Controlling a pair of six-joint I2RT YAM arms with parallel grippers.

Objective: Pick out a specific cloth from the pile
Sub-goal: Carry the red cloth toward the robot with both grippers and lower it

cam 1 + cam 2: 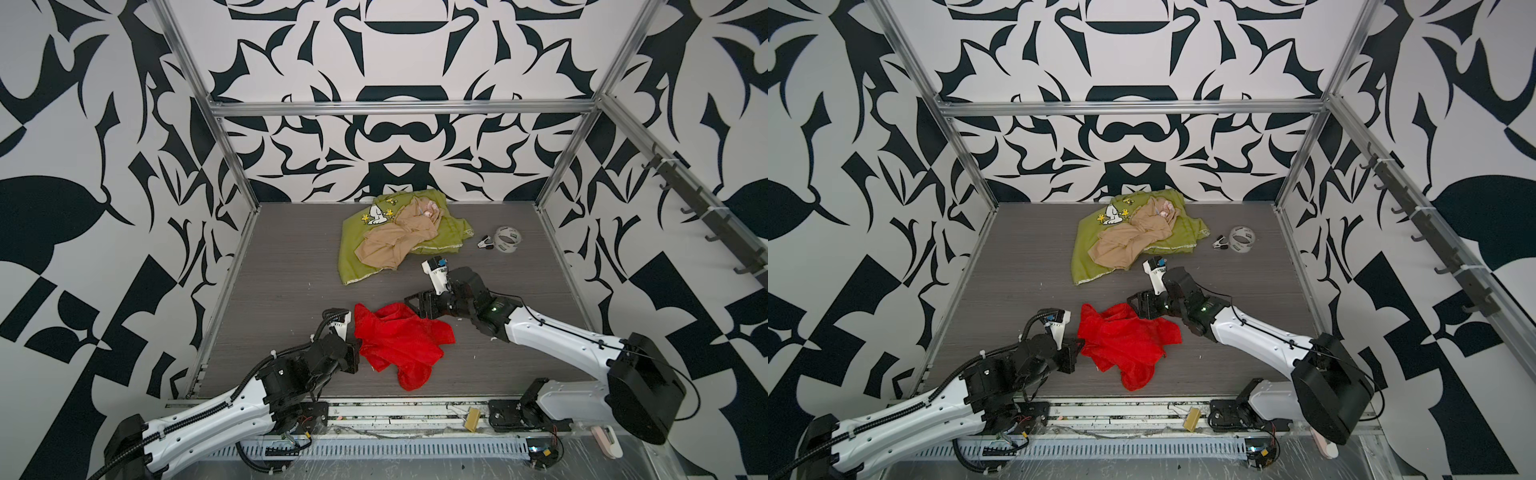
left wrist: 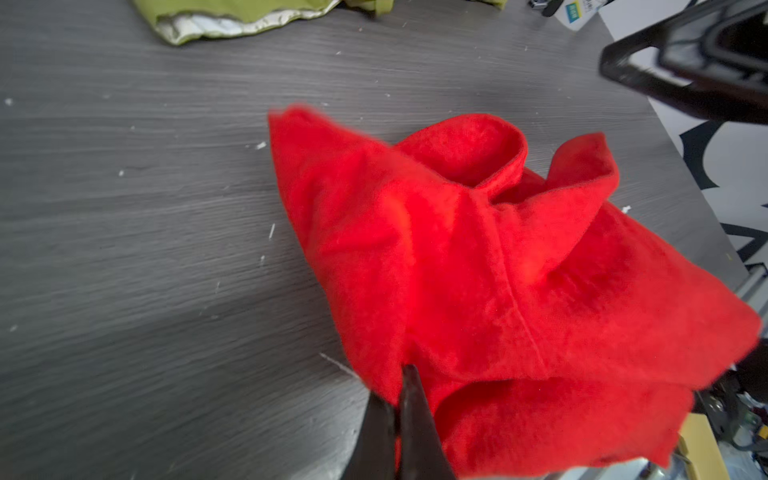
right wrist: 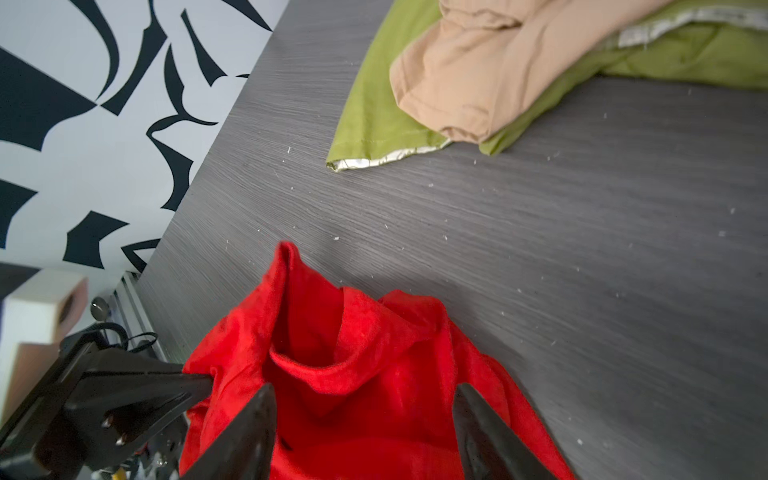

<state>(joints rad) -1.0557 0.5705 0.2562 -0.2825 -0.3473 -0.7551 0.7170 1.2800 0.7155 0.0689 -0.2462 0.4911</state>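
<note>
**Top views**
- Cloth (image 1: 399, 345): red and crumpled, at lower centre of the frame on the table (image 1: 282, 291). It lies well apart from the pile (image 1: 395, 237).
- Pile: upper centre, with the green cloth (image 1: 357, 262) underneath and the tan cloth (image 1: 386, 249) on top.
- Tape roll (image 1: 508, 239): right of the pile and not involved.
- Left gripper (image 1: 356, 345): touching the cloth's left edge.
- Right gripper (image 1: 417, 305): over the cloth's upper right edge. Its jaw spread is unclear from up here.
- Both top views show the same layout, with the cloth (image 1: 1125, 345) between the two grippers.

**Left wrist view**
- Left gripper (image 2: 403, 390): fingers pressed together, with a fold of the cloth's (image 2: 478, 270) edge pinched between them.
- The cloth's fabric is bunched in loose, soft folds beyond the tips.
- Right gripper (image 2: 685, 75): a blurred dark shape past the cloth.

**Right wrist view**
- Right gripper (image 3: 363, 390): jaws spread wide, one on each side of a raised fold of the cloth (image 3: 332, 332), with nothing clamped.
- Left gripper (image 3: 199, 380): tip buried in the cloth's edge.
- Green cloth (image 3: 374, 104) and tan cloth (image 3: 478, 75): across bare table from the red one.

**Handling note (a judgement)**
- The cloth looks already separated, so the step in hand seems to be letting go and setting it down.
- The right gripper should rise straight off the fold so that no finger snags it, because limp fabric drags with whatever catches it.
- The left gripper should let go only once the cloth rests on the table, clear of the pile.
</note>
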